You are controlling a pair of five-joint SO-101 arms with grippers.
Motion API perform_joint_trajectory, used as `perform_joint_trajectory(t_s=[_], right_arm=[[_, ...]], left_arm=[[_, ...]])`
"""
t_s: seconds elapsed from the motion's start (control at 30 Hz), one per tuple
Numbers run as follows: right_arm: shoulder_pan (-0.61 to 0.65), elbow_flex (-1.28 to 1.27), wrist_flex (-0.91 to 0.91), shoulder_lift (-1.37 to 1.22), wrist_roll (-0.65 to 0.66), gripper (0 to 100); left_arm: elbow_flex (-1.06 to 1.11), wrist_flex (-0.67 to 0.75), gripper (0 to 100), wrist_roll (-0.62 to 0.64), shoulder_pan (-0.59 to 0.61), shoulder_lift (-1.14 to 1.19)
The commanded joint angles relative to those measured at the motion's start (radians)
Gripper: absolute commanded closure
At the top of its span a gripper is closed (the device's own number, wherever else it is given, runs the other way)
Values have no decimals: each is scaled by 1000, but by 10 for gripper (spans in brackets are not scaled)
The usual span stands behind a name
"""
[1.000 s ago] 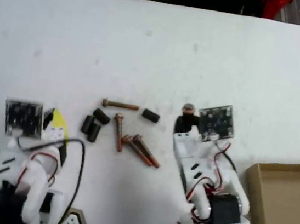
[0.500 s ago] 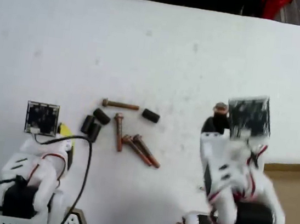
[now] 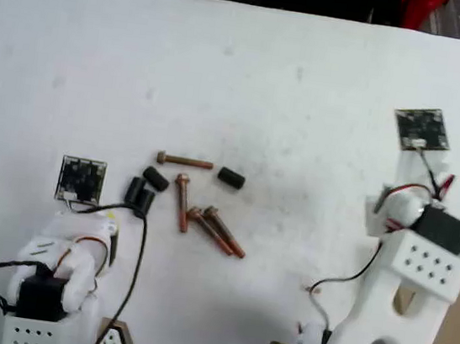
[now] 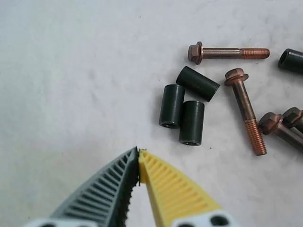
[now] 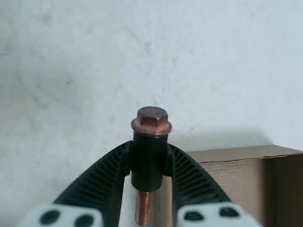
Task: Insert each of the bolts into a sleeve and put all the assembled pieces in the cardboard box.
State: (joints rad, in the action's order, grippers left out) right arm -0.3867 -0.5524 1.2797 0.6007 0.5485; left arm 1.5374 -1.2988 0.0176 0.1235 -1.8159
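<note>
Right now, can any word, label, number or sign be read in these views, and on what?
None can be read.
The bolts, sleeves, cardboard box, table and the assembled piece in the right gripper bear no legible lettering.
Any print on the camera board is too small to read.

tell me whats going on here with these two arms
The right gripper is shut on a black cylindrical sleeve with a copper bolt pushed through it, holding this assembled piece close to the brown cardboard box. The left gripper is shut and empty, near the four loose copper bolts and four loose black sleeves lying unassembled on the white table.
</note>
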Motion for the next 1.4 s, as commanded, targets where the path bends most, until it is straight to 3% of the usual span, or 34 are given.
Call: perform_joint_trajectory(t_s=[0.0, 0.37, 0.67, 1.0, 1.37], right_arm=[[-102, 55, -84, -65, 44, 981], [-251, 60, -166, -341, 269, 981], [-341, 60, -243, -390, 279, 981], [-344, 61, -236, -340, 272, 981], [-354, 35, 38, -71, 281, 981]], left_arm=[[-8, 2, 978, -6, 7, -5], [21, 5, 977, -11, 8, -5], [23, 5, 977, -12, 8, -5], [25, 18, 977, -9, 8, -5], [25, 14, 977, -11, 8, -5]])
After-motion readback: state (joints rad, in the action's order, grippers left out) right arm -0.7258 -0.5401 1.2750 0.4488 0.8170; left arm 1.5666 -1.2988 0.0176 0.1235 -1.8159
